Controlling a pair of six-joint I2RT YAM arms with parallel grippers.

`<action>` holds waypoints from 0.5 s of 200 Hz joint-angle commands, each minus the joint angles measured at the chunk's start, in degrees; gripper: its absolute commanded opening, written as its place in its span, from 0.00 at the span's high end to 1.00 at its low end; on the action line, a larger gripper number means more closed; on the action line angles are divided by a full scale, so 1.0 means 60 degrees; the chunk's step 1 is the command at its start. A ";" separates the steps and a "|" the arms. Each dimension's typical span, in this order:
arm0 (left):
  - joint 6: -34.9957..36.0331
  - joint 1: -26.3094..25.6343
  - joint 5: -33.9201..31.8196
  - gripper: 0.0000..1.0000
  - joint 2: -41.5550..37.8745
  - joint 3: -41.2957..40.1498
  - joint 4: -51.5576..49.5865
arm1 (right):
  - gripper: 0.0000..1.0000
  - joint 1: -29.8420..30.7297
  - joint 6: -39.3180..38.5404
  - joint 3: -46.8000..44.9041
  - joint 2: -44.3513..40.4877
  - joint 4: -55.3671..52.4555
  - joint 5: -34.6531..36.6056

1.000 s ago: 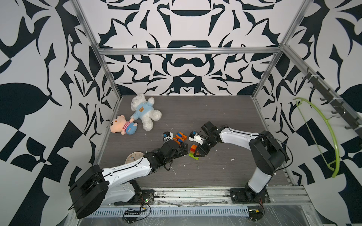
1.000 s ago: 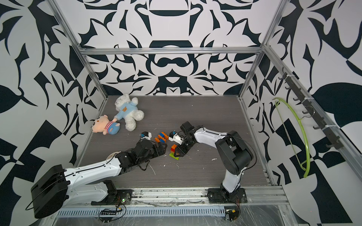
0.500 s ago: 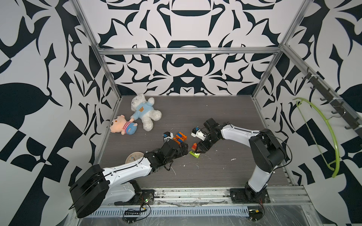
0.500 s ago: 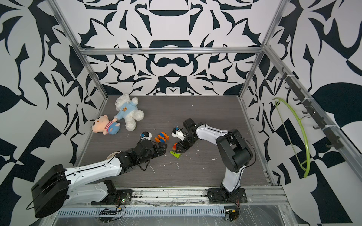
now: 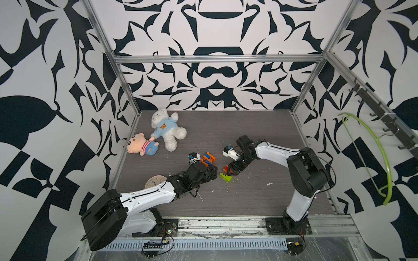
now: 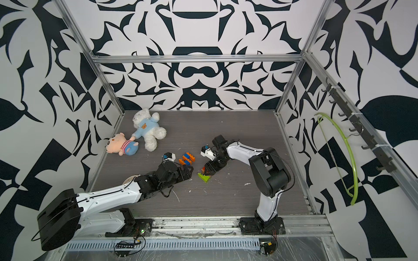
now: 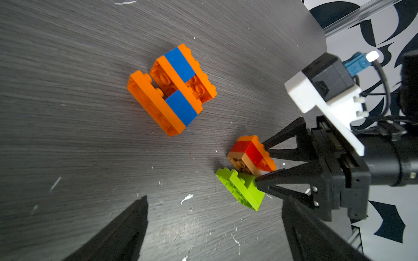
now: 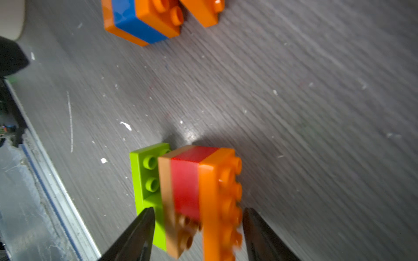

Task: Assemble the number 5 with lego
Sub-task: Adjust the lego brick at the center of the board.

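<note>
Flanking glossy studded brick stack [image 8: 187, 180], tapered black right gripper [image 8: 198, 212]

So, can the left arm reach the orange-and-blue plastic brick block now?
Probably yes: the open left tool faces the orange-and-blue brick block across bare tabletop; the right tool is off to one side.

the white-and-black left arm [image 5: 135, 201] wore glossy white shells [image 5: 158, 193] on its long links between matte black joint housings [image 5: 192, 178], with a fat black elbow housing [image 5: 104, 222] at seven o'clock. the white-and-black right arm [image 5: 276, 151] matched it. the black right gripper [image 7: 259, 162] had triangular cut-out fingers [image 7: 265, 183], two silver screws [image 7: 313, 189], and a white plastic bracket [image 7: 316, 101] carrying a black camera block [image 7: 328, 76]; a black cable [image 7: 387, 90] left its blue plug [image 7: 355, 65]. the black left gripper [image 7: 214, 198] was the same matte black.
</note>
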 commanded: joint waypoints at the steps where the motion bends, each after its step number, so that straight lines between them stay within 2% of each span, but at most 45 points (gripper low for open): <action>1: 0.0044 -0.0036 0.0038 0.01 -0.0008 0.0024 -0.0126 | 0.31 -0.0064 0.0101 0.0288 -0.0090 -0.0284 0.0269; 49: 0.0252 -0.0035 -0.0206 0.01 -0.0185 0.0194 -0.0574 | 0.28 -0.0116 0.0282 0.0248 -0.0759 -0.0258 0.0886; 80: 0.0761 -0.0020 -0.1038 0.01 -0.0632 0.0603 -0.1680 | 0.27 -0.0123 0.0612 -0.0119 -0.2350 0.0208 0.1927; 100: 0.1089 0.0078 -0.1952 0.01 -0.0956 0.0942 -0.2593 | 0.27 -0.0123 0.0860 -0.0485 -0.3550 0.0644 0.3125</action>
